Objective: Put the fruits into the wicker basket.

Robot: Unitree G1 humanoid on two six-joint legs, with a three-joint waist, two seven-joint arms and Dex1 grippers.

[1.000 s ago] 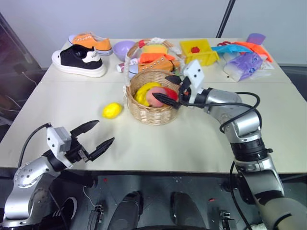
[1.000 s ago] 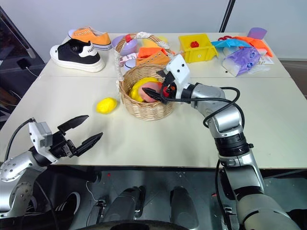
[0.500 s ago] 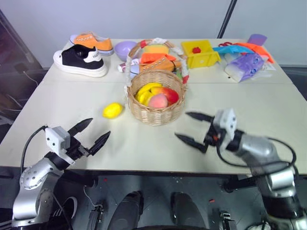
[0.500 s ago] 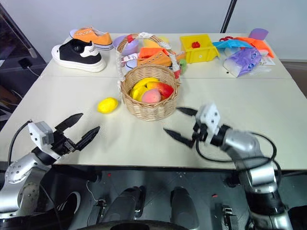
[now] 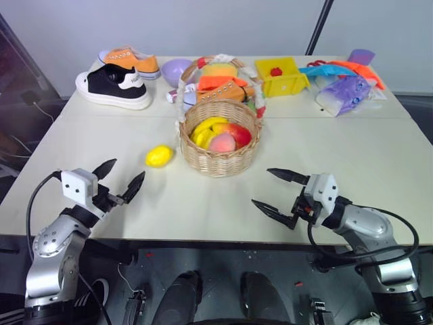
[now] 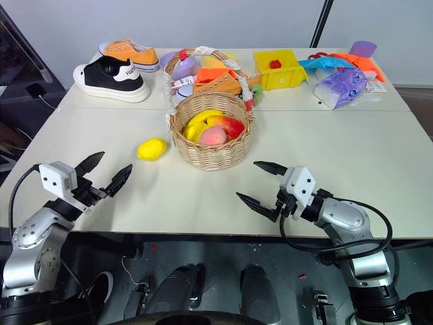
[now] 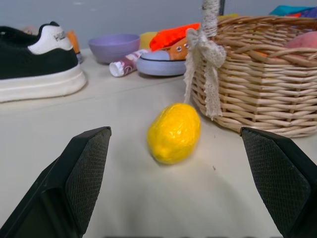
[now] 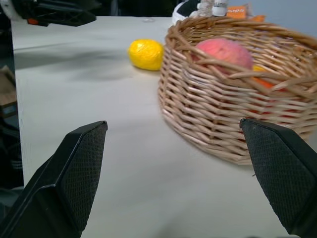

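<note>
Table point(image 5: 352, 156), lemon point(image 5: 158, 156) ahead of open left tool point(image 5: 119, 183)

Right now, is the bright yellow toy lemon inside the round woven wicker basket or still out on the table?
Out. The bright yellow toy lemon lies on the table beside the round woven wicker basket, not touching it.

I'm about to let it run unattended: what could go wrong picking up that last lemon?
1. The lemon is oval and lies loose on the table; a nudge from the open left gripper might roll it away.
2. It lies close beside the wicker basket, whose lace bow hangs near it; a finger could snag the bow or shove the basket.
</note>
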